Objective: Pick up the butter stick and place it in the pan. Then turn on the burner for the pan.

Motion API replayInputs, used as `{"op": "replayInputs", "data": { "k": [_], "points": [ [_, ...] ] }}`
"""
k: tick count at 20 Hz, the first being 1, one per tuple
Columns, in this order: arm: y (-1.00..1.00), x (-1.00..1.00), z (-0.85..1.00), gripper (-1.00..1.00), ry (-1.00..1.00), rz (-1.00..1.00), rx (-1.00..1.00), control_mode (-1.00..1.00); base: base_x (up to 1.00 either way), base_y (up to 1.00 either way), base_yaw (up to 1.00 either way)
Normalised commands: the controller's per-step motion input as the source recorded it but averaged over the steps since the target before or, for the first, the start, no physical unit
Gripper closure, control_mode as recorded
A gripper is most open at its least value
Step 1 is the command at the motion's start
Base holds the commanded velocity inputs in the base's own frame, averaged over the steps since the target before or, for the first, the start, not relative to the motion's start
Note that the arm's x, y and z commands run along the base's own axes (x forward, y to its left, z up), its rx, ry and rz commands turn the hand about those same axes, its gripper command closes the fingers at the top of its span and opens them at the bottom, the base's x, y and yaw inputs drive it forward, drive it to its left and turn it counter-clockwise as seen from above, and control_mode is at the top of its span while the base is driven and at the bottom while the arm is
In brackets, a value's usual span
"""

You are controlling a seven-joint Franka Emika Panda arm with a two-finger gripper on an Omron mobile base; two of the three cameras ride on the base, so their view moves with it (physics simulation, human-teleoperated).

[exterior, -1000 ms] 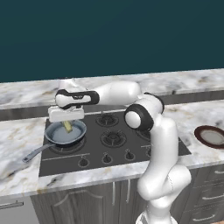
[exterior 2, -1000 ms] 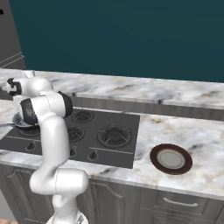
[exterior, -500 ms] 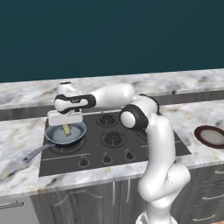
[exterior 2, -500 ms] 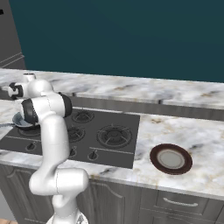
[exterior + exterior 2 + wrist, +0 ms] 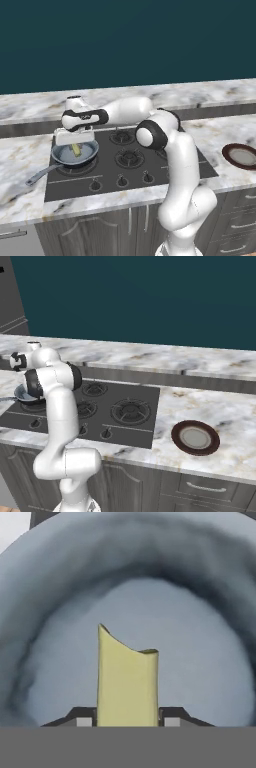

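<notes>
The pan (image 5: 67, 156) sits on the front left burner of the cooktop, its slim grey handle (image 5: 41, 174) pointing to the front left. My gripper (image 5: 75, 146) hangs straight over the pan, shut on the butter stick (image 5: 76, 149), a small pale-yellow bar that dips into the bowl. In the hand view the butter stick (image 5: 128, 679) stands between my fingertips (image 5: 83, 718), and behind it lies the pan's grey-blue inside (image 5: 200, 652). Whether the bar touches the pan floor I cannot tell. From the right base view the pan (image 5: 23, 396) peeks out beside my arm.
The black cooktop (image 5: 150, 165) has several burners and a row of knobs (image 5: 121, 181) along its front edge. A dark-rimmed plate (image 5: 241, 155) lies on the marble counter at the right, also the plate (image 5: 195, 437) in the right base view. A raised marble ledge runs behind.
The hand has sunk a little toward the pan, carrying the butter stick lower into the bowl. The pan has not moved.
</notes>
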Motion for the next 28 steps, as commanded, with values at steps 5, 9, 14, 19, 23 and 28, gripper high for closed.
{"op": "replayInputs", "data": {
  "k": [5,9,14,19,23,28],
  "points": [
    [0.0,0.0,0.0,-1.0,0.0,0.0,0.0,-1.0,0.0,0.0,0.0],
    [0.0,0.0,0.0,-1.0,0.0,0.0,0.0,-1.0,0.0,0.0,0.0],
    [-0.03,-0.08,0.14,-1.0,-0.01,0.0,0.0,-1.0,0.0,0.0,0.0],
    [-0.04,-0.42,0.25,-1.0,-0.02,0.0,0.0,-1.0,0.0,0.0,0.0],
    [-0.19,-0.63,0.34,-1.0,-0.01,-0.01,0.0,-1.0,0.0,0.0,0.0],
    [-0.45,-0.71,0.33,-1.0,-0.01,-0.02,0.01,-1.0,0.0,0.0,0.0]
  ]
}}
